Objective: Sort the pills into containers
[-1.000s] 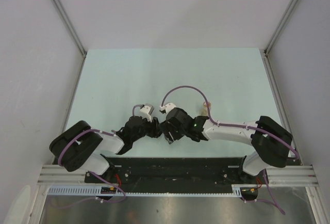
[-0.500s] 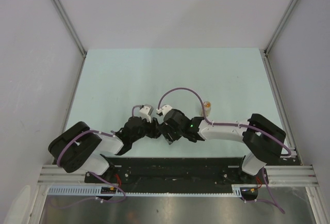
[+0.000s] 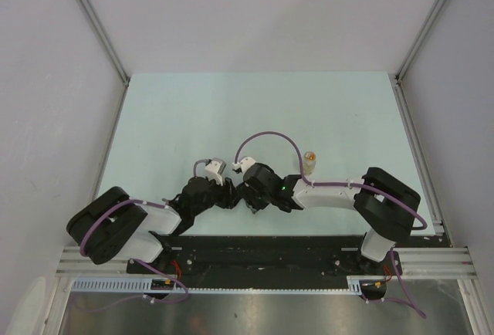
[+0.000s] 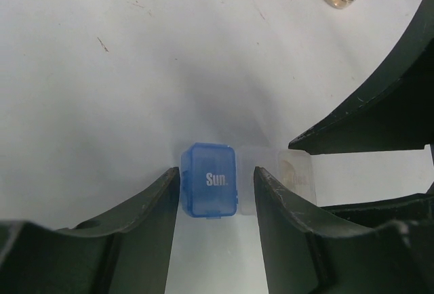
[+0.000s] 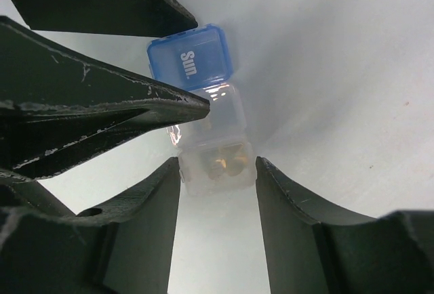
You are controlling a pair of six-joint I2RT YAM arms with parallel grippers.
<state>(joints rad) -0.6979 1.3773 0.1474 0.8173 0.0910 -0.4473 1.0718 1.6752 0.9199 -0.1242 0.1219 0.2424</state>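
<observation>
Both arms meet low over the pale green table [image 3: 231,111], close to its near edge and about mid-width.

Between them lies a small clear plastic pill box with a blue lid marked "Sun." [image 4: 207,180], flat on the table.

The left claw [image 4: 215,172] is narrowed to a part-open gap around the blue-lidded end. One finger is against the lid's outer edge, the other at the seam with the clear part. Reads as a pinch, likely to pin the box so it can't slide.

The right claw [image 5: 217,165] comes in from the opposite side, about half open. Its fingers sit against both side walls of the clear end compartment, and contact looks made.

That compartment holds tiny orange-tan pills [image 5: 226,162], two or so; count unclear through the plastic.

Judgement: two-handed hold, one end braced and the other gripped, probably to open or tip a compartment. The lids are tiny, so a single claw would just push the box around.

A stubby clear round jar with orange-tan contents [image 3: 309,157] stands apart, further from the near edge and right of the middle, just beyond the right forearm. Nothing touches it. It is well clear of both claws, likely parked as the other container.

No loose pills visible on the table.
</observation>
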